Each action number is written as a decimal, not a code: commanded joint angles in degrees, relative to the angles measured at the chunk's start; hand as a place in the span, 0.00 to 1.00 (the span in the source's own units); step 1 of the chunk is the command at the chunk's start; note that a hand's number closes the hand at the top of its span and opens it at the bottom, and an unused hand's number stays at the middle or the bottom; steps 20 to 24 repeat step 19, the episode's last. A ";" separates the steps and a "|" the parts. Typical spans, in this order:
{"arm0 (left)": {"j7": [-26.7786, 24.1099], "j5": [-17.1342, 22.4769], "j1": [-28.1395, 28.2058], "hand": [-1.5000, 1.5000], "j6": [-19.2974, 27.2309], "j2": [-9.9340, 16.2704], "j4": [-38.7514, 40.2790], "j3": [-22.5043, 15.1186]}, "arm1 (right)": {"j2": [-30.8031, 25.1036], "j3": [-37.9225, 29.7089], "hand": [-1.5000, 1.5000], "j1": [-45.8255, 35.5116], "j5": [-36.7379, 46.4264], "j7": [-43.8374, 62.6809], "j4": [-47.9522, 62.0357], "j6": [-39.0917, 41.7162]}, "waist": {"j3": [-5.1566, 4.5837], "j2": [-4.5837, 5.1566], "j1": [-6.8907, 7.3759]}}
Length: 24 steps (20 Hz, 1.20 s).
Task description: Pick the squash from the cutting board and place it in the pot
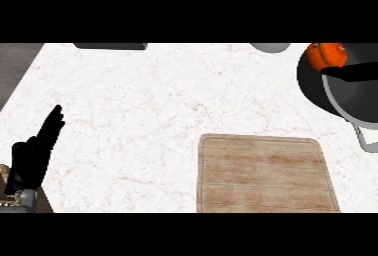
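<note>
At the pot's rim, squash point(325, 54) far from left hand point(35, 156).

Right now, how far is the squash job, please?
Nearly done: the cutting board is bare, and the orange squash is at the rim of the dark pot at the upper right. In hand: the squash; the left robot hand rests open at the left edge. The right robot hand is at the squash, at the right edge. Lowering the squash into the pot and releasing it remains.

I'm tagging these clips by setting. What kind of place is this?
Most likely a kitchen counter: a white marble-look worktop with a wooden cutting board on it and a dark pot at the right edge, an orange squash at its rim.
</note>
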 commanded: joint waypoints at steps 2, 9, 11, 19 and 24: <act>-0.06 0.61 -0.49 0.50 -0.03 -0.04 0.67 1.12 | 1.58 -4.88 0.00 1.09 -10.13 -8.16 0.18 17.22 | 0.12 -0.01 -0.94; -0.60 0.76 0.82 0.50 -0.37 0.79 -0.64 2.15 | -7.02 -5.25 0.00 3.51 -16.04 -0.57 0.55 31.98 | 0.15 0.10 -0.67; 0.14 0.27 -0.96 0.50 -0.73 0.65 0.68 1.47 | -6.44 -4.69 0.00 4.38 -17.18 -0.09 -0.08 33.50 | 0.17 0.45 -0.98; -0.52 -0.36 0.43 0.50 0.11 -1.40 -0.92 -0.13 | -9.64 -5.81 0.00 10.17 -22.51 1.44 -0.84 37.42 | 0.52 1.13 0.02; -0.52 -0.36 0.43 0.50 0.11 -1.40 -0.92 -0.13 | -9.64 -5.81 0.00 10.17 -22.51 1.44 -0.84 37.42 | 0.52 1.13 0.02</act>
